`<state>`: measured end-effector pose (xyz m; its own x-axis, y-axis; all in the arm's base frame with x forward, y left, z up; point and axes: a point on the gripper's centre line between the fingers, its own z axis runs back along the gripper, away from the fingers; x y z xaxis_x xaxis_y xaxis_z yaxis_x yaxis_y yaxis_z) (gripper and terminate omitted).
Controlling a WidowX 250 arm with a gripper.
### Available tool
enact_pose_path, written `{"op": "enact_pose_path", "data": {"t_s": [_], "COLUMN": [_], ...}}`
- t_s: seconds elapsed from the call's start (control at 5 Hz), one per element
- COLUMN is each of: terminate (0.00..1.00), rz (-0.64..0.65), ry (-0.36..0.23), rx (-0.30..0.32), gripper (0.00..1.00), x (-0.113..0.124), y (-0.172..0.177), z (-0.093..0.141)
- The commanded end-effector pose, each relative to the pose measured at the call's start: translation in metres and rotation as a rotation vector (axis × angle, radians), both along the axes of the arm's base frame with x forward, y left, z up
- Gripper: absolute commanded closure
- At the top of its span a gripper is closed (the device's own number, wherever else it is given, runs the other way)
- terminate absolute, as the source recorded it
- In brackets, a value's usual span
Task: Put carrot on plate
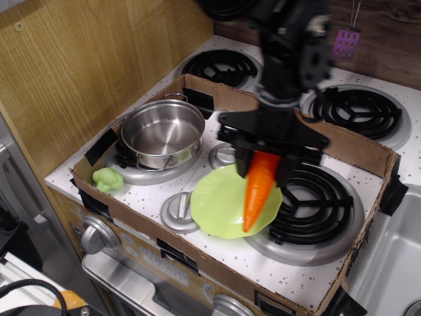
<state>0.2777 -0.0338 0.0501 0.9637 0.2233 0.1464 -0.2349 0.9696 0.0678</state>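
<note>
1. The gripper is clamped on the top of the one carrot, which hangs tip-down.
2. The carrot overlaps the 3 o'clock side of the single plate; whether they touch is unclear.
3. One steel pot sits at the plate's 10 o'clock.
4. One green toy lies at the pot's 8 o'clock.

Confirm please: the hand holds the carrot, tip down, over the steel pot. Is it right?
Not quite. The hand does hold the carrot tip down, but over the green plate, not the steel pot, which stands further left, as observation.image shows.
</note>
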Motion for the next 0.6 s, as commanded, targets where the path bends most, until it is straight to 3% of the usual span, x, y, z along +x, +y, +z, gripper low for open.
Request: {"op": "enact_pose_path", "data": {"t_s": [0.0, 0.2, 0.4], "terminate": [0.0, 0.0, 0.0], "rz": [-0.01, 0.011, 0.024], "ry": [-0.084, -0.085, -0.082], "rx": [-0.036, -0.06, -0.045], "gripper": [1.0, 1.0, 1.0], "x": [0.0133, 0.0089, 0.0062], "y": [0.0135, 0.0124, 0.0108], "z": [-0.0045, -0.0115, -0.0064]}}
